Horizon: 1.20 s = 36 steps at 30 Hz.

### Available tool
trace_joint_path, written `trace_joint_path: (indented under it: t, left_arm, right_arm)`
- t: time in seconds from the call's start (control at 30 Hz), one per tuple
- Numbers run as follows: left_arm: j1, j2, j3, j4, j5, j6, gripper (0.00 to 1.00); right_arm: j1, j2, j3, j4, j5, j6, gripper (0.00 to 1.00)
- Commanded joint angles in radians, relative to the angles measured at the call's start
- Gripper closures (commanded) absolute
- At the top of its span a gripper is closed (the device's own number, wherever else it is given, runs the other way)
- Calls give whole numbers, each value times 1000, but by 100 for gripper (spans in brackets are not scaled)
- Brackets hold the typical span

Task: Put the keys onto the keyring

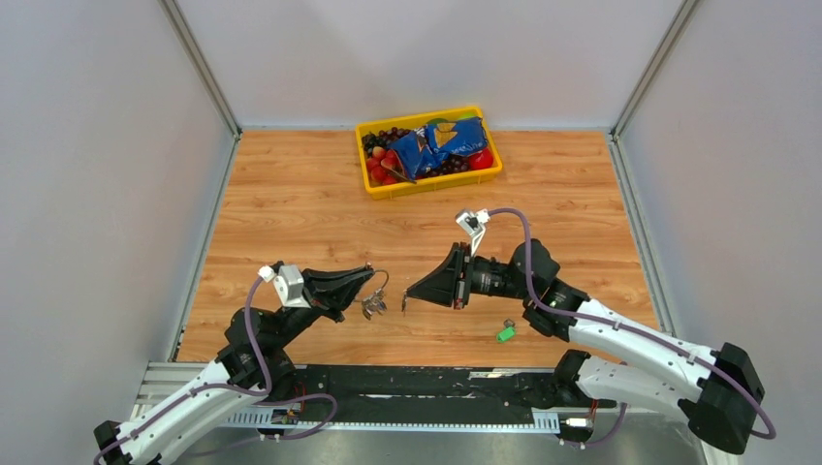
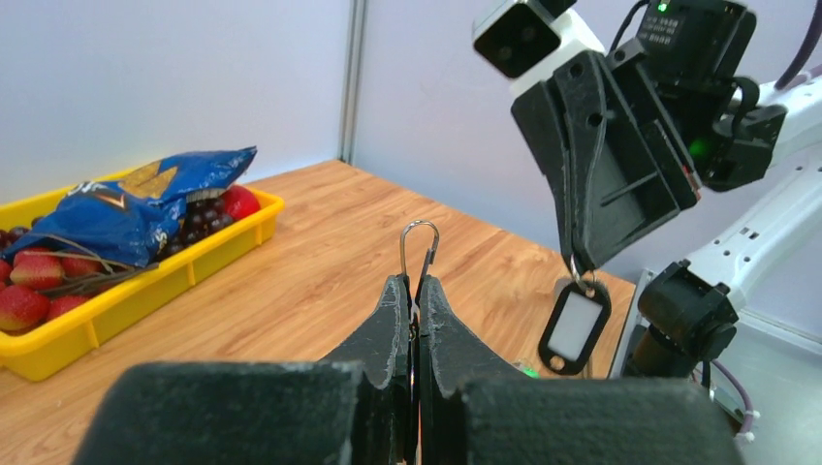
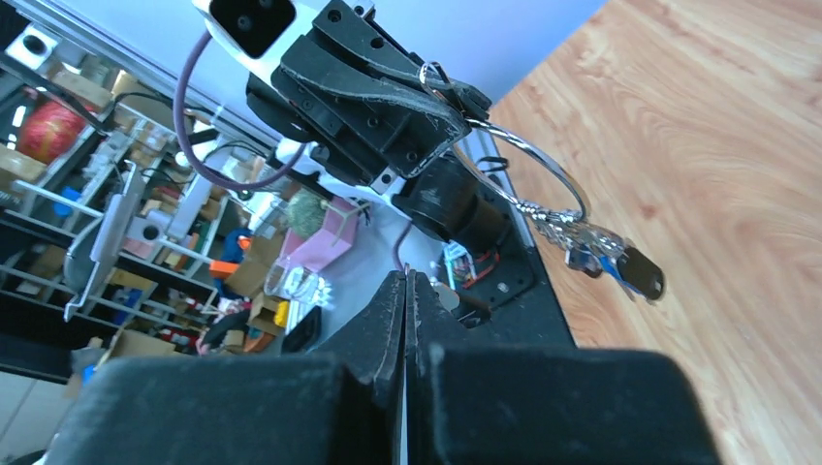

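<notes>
My left gripper (image 1: 371, 274) is shut on the keyring (image 1: 380, 287), a thin silver wire loop (image 2: 404, 250) that sticks out past its tips (image 2: 417, 286). Small keys with blue and black tags (image 3: 601, 257) hang from the ring (image 3: 572, 181) well above the table. My right gripper (image 1: 408, 292) faces it a few centimetres away, shut (image 3: 405, 281). From its tip (image 2: 583, 260) a black-framed tag with a white insert (image 2: 574, 325) dangles on a small ring. A key with a green tag (image 1: 506, 332) lies on the table under the right arm.
A yellow bin (image 1: 436, 182) with strawberries, dark grapes and a blue snack bag (image 1: 436, 145) stands at the back centre. Grey walls enclose the wooden table on three sides. The black base rail (image 1: 417, 383) runs along the near edge.
</notes>
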Motion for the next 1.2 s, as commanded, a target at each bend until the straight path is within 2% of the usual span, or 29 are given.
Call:
trace_joint_path:
  t: [0.0,0.2,0.4,1.17]
  left_arm:
    - [3,-33,0,99,30,42,100]
    - [3,-37,-14,123,48,56,100]
    - [3,-60,-40,171,79,71,100]
    - [3,-47,-73,268,114,96,99]
  right_arm:
    - [80,57,-19,293,104,128,100]
    - [141,124,-33,452,227,210,100]
    - [158,157,-34,513,304,261,100]
    - [189,277,-49,634,333,381,100]
